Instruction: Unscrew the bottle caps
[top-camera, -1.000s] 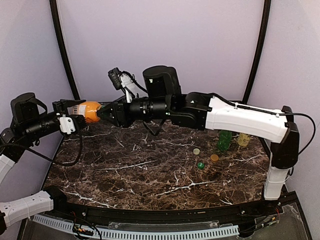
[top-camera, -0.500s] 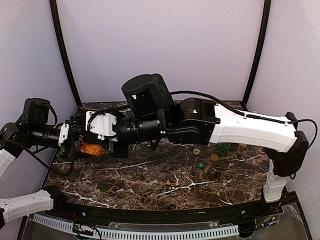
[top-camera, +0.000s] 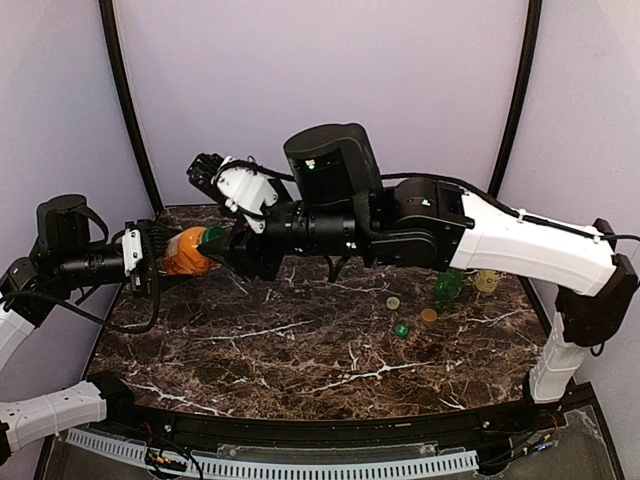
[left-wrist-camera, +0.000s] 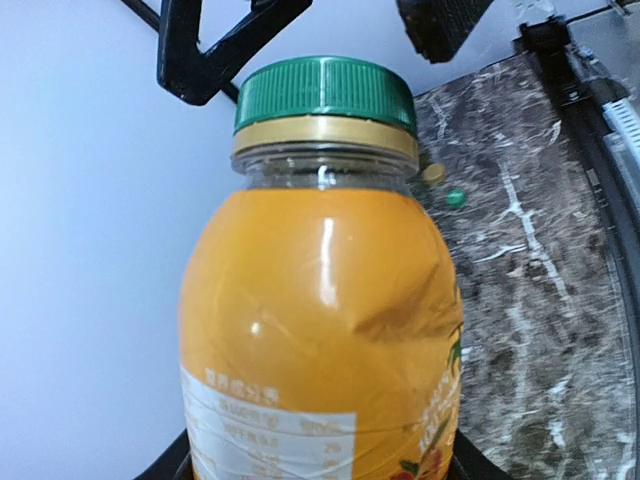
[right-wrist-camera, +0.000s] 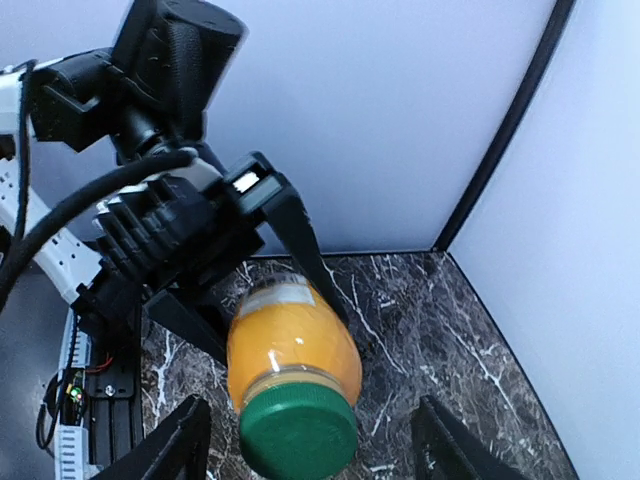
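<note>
**Orange bottle held in the air, cap still on**

From where I stand, the action is over the far left corner of the worktop (top-camera: 300, 350). The left hand (top-camera: 165, 256) is clamped around the lower body of the orange bottle (top-camera: 183, 252), one black finger on each side. It holds the bottle clear of the marble, lying roughly level, with its neck pointing toward the other arm. The green cap (right-wrist-camera: 298, 436) sits fully on the neck, with the gold ring just beneath it.

The right arm reaches right across the worktop to meet it. The right hand (top-camera: 225, 248) is lined up with the capped end, and its jaws are parted. In the right wrist view the two fingers (right-wrist-camera: 180, 445) stand either side of the cap with clear space between each one and the ribbed edge, so it grips nothing. The bottle's side shows a dent and a crease in the orange wrapper.

Over on the right side, partly tucked behind the white forearm, a green bottle (top-camera: 447, 285) and a pale yellow bottle (top-camera: 487, 280) stand close together. Just in front of them three loose caps lie on the marble: a pale one (top-camera: 393, 302), a green one (top-camera: 401, 329) and an orange-yellow one (top-camera: 429, 315).
</note>
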